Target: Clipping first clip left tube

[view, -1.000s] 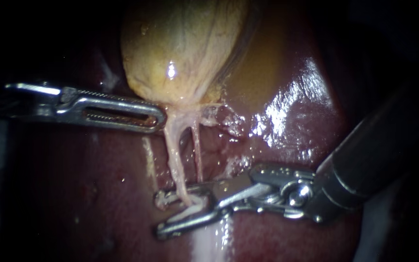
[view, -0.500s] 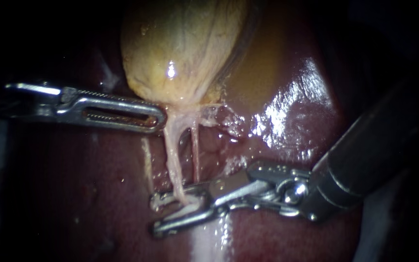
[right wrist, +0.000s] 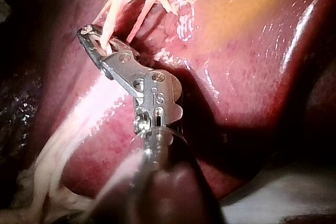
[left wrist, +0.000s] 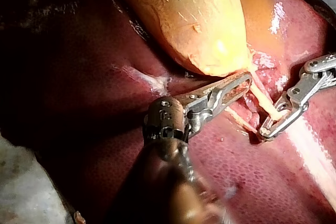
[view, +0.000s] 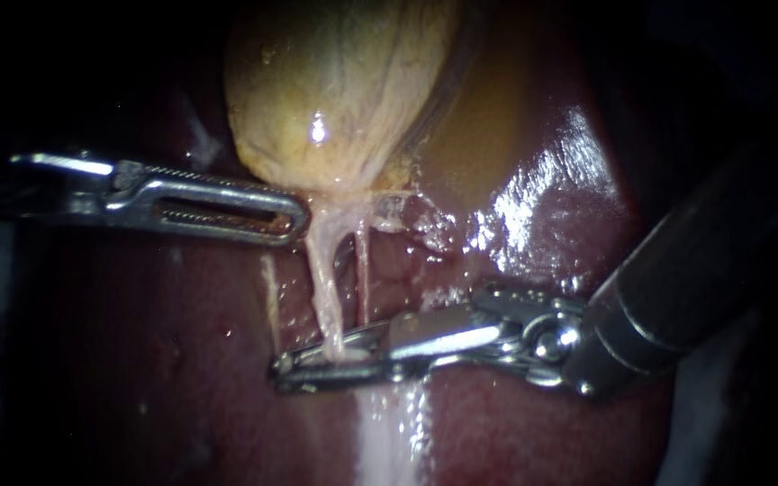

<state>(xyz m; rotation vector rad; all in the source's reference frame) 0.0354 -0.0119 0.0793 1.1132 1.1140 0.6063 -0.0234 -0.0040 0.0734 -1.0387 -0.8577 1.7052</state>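
Left tube point(view: 321, 288), the thicker of two pale strands, runs down over the dark red liver point(view: 182, 360) from the yellow gallbladder point(view: 335, 90). The right instrument point(view: 285, 371) has its jaws clamped on the tube's lower end. The left instrument point(view: 299, 220) lies with jaws together, tips touching the gallbladder's neck.
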